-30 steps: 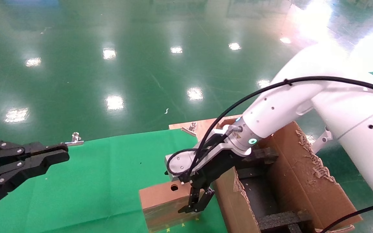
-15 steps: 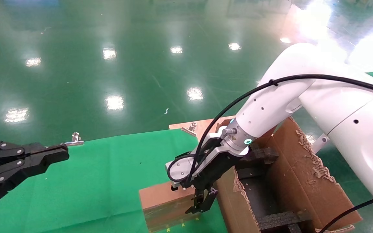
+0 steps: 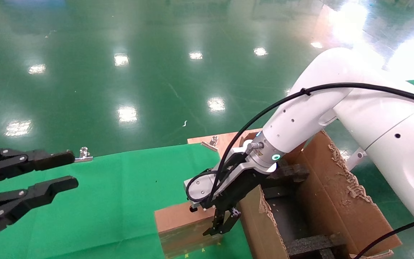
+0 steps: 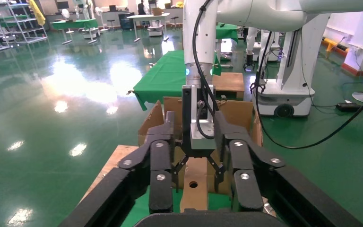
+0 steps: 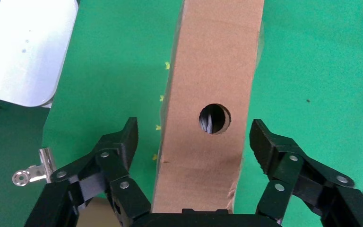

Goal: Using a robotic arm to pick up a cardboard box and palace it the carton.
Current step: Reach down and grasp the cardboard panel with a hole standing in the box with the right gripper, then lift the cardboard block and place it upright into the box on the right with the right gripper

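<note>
In the head view, the cardboard box [image 3: 182,223] stands on the green-covered counter [image 3: 120,187], just beside the carton [image 3: 336,201] at its left wall. The right hand [image 3: 221,225] hangs directly over the box's right end, fingers spread; the left hand [image 3: 31,180], only slightly open, sits well apart at the counter's left side, so the right arm is clearly nearer.

In the left wrist view, the box [image 4: 193,182] appears end-on, its narrow top running towards that camera.

In the right wrist view, the open fingers [image 5: 123,142] straddle the box [image 5: 212,71] across its narrow width; its long axis runs straight away from the wrist.
</note>
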`<state>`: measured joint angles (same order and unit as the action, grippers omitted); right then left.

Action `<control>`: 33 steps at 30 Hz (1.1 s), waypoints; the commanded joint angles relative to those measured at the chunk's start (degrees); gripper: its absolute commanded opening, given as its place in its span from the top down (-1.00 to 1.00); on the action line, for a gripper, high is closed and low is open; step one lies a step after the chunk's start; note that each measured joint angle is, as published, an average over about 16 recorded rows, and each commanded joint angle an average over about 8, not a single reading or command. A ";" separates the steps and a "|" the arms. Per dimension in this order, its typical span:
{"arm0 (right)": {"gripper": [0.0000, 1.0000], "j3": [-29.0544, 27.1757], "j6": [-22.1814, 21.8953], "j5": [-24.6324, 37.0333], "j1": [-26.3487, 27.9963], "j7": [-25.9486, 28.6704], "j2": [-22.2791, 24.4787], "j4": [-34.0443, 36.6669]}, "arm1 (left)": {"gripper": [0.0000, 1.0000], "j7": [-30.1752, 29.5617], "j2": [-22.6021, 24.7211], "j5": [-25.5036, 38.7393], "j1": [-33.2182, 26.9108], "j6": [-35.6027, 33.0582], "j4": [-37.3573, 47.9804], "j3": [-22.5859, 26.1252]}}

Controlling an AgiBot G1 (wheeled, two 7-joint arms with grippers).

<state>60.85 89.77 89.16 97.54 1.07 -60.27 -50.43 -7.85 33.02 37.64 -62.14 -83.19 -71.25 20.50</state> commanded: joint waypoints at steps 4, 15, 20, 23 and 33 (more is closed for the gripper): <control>1.00 -0.11 -0.02 -0.04 -0.04 0.01 0.08 -0.09 | -1.00 0.00 0.00 0.00 0.00 0.00 0.00 0.00; 1.00 -0.24 -0.04 -0.07 -0.09 0.02 0.14 -0.16 | -1.00 0.00 0.00 0.00 0.00 0.00 0.00 0.00; 1.00 -0.24 -0.05 -0.08 -0.12 0.02 0.16 -0.18 | -1.00 0.00 0.00 0.00 0.00 0.00 0.00 0.00; 1.00 -0.25 -0.14 -0.15 -0.14 0.07 0.19 -0.14 | -1.00 0.00 0.00 0.00 0.00 0.00 0.00 0.00; 1.00 -1.18 0.14 -2.15 4.87 -0.58 1.09 2.98 | -1.00 0.00 0.00 0.00 0.00 0.00 0.00 0.00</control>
<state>60.09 90.09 86.89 103.19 0.10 -59.10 -46.96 -7.85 33.02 37.64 -62.14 -83.19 -71.25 20.50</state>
